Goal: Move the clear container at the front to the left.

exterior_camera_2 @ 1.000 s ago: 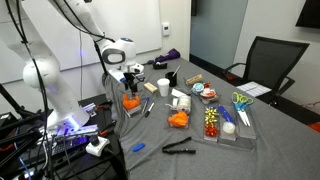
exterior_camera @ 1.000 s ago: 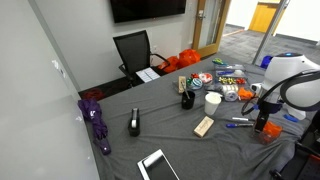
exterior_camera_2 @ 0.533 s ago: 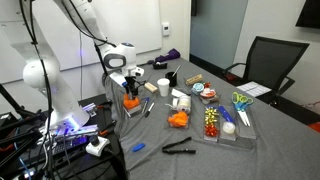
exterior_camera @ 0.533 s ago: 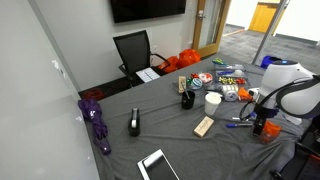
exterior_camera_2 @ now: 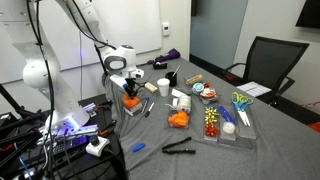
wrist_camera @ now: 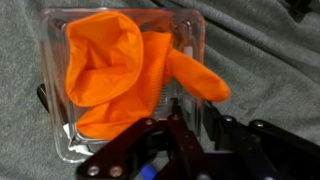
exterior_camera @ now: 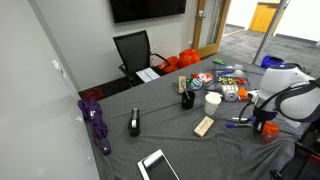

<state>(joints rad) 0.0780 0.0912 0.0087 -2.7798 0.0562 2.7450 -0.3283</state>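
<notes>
The clear container (wrist_camera: 192, 40) is a small square plastic tub stuffed with crumpled orange material (wrist_camera: 115, 70). It stands on the grey cloth near the table's edge by the robot in both exterior views (exterior_camera: 266, 131) (exterior_camera_2: 130, 102). My gripper (wrist_camera: 190, 122) reaches down onto it from above (exterior_camera: 263, 121) (exterior_camera_2: 129, 92). In the wrist view, one finger (wrist_camera: 165, 125) is inside the tub. The other finger (wrist_camera: 218, 128) is outside its right wall, and the jaws are closing on that wall.
A white cup (exterior_camera: 212, 100) (exterior_camera_2: 163, 87), a wooden block (exterior_camera: 204, 125), pens and a tray of small items (exterior_camera_2: 225, 122) lie close by. Farther along are a black tape dispenser (exterior_camera: 134, 123), a tablet (exterior_camera: 156, 165), orange bags (exterior_camera: 185, 60) and a chair (exterior_camera: 133, 50).
The jaws are closing from wide open around the container's wall. The arm has settled slightly lower over the tub; the tub itself has not moved.
</notes>
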